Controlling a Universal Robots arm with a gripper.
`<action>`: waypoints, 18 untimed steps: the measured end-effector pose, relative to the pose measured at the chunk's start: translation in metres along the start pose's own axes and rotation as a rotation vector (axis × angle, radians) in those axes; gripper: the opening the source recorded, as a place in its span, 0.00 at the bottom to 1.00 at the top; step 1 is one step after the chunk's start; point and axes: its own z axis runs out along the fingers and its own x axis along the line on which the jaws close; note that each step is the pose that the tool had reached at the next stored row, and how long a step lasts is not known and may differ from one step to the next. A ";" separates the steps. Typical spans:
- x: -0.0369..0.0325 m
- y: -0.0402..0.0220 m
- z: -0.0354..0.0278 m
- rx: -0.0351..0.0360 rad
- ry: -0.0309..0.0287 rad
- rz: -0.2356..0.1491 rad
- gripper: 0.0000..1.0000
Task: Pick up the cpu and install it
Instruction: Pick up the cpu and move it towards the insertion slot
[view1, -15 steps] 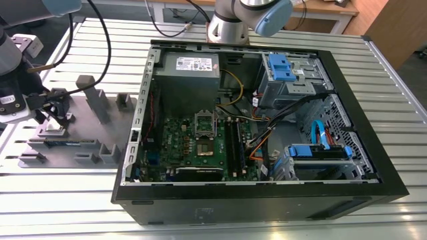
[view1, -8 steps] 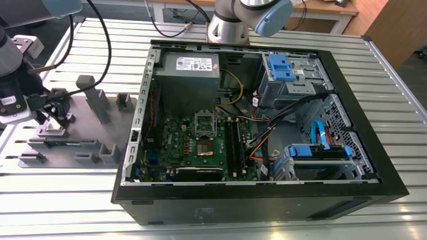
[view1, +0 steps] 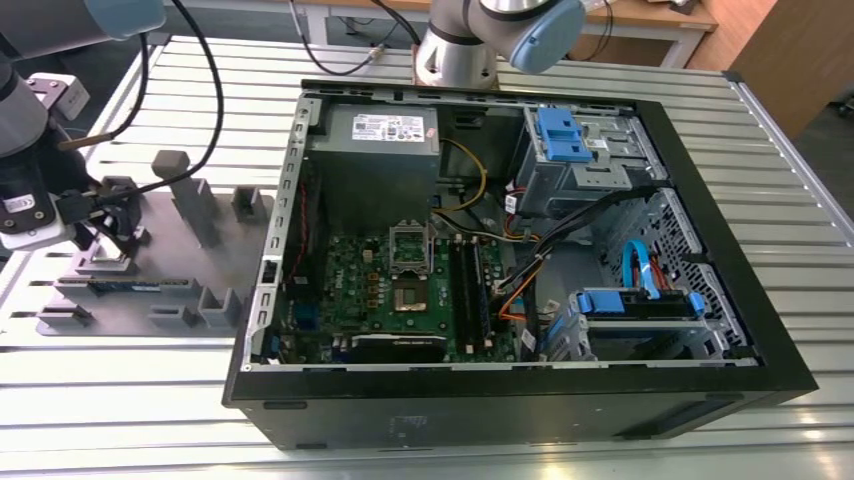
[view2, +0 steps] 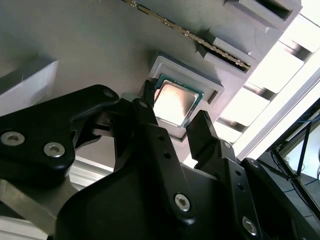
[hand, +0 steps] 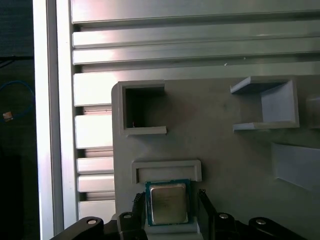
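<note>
Where the cpu (view2: 174, 102) lies in its pocket (view2: 172, 64), spread fingers (view2: 202, 131) flank it.

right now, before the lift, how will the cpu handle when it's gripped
The cpu is a thin flat square with a metal top, so it is probably rigid and light. It lies flat in a recess of the grey tray, so rolling seems unlikely. Its thin edges give the gripper little hold; it may slip.
</note>
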 end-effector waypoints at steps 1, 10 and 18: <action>0.0000 0.0000 0.0006 0.0001 0.0001 0.000 0.53; -0.0012 0.0000 0.0029 0.0000 0.0000 0.000 0.53; -0.0013 -0.0001 0.0055 0.0000 0.0003 -0.008 0.53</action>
